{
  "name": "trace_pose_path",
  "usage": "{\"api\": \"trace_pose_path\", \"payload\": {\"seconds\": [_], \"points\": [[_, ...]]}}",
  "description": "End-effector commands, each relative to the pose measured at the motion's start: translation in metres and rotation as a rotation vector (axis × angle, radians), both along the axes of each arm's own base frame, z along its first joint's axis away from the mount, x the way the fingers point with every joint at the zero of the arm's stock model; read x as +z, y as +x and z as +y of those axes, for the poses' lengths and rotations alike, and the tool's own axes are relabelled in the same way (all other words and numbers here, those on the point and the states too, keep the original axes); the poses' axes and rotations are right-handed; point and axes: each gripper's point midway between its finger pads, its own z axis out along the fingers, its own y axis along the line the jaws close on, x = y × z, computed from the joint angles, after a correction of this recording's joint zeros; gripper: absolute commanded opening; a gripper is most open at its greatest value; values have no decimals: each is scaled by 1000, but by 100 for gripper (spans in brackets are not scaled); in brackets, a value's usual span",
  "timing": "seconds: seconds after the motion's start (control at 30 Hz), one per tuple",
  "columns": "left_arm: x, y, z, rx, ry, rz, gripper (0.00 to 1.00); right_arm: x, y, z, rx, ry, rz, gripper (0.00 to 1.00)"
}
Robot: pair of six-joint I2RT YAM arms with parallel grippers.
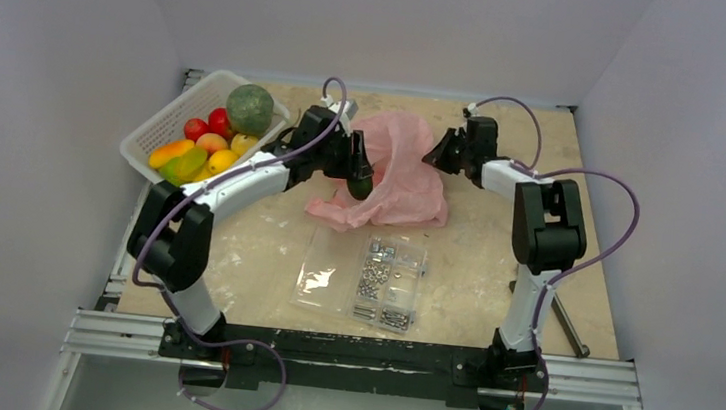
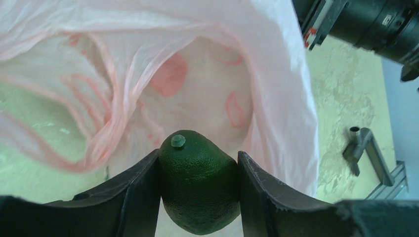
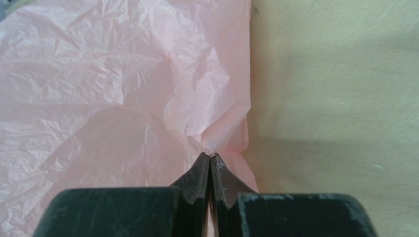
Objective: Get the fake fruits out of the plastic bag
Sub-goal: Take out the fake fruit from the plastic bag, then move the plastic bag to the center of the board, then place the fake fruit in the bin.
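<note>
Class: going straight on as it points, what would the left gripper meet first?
Probably the inner wall of the pink plastic bag, beyond the dark green fruit the left gripper holds; depth unclear.

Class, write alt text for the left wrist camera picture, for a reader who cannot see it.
The left gripper clamps a dark green fake fruit between its two black fingers, in front of the open mouth of the pink plastic bag. The table shows at the right.

The left arm (image 1: 241,178) and right arm (image 1: 528,303) share white tube-shaped links between black joints. A purple cable (image 1: 630,223) loops along each. The left gripper (image 2: 197,157) and right gripper (image 3: 211,159) have black wedge fingers (image 2: 132,193) with scuffed, pale edges. Black bases (image 1: 193,337) sit on a silver rail (image 1: 110,334).
</note>
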Motion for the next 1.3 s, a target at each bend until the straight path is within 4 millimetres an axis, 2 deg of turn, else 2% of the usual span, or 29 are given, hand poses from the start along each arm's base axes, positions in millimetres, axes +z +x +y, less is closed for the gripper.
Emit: {"api": "trace_pose_path", "payload": {"seconds": [0.0, 0.13, 0.3, 0.5, 0.63, 0.67, 0.73, 0.83, 0.9, 0.97, 1.07, 1.17, 1.27], "points": [[19, -15, 23, 0, 70, -53, 0, 37, 14, -22, -8, -164, -105, 0], [41, -31, 48, 23, 128, -100, 0, 40, 14, -27, -20, -190, -120, 0], [67, -52, 99, 100, 203, -151, 0, 44, 18, -34, -50, -214, -132, 0], [89, -70, 191, 316, 351, -162, 0, 55, 29, -57, -139, -297, -143, 0], [95, -69, 254, 512, 429, -133, 0, 68, 38, -74, -170, -371, -159, 0], [96, -66, 267, 562, 439, -123, 0, 71, 40, -76, -171, -382, -169, 0], [99, -56, 285, 625, 445, -118, 0, 80, 43, -80, -177, -404, -190, 6], [105, -32, 312, 713, 447, -107, 0, 91, 47, -84, -177, -434, -211, 21], [105, -8, 326, 738, 430, -86, 0, 98, 48, -86, -173, -455, -216, 31], [111, 13, 335, 755, 394, -88, 0, 107, 47, -89, -175, -474, -229, 40], [97, 47, 345, 759, 371, -34, 0, 123, 41, -95, -189, -499, -257, 50], [86, 71, 358, 771, 374, 8, 0, 137, 35, -100, -204, -509, -289, 56], [84, 89, 367, 773, 383, 9, 0, 152, 28, -95, -198, -475, -334, 60]]}}
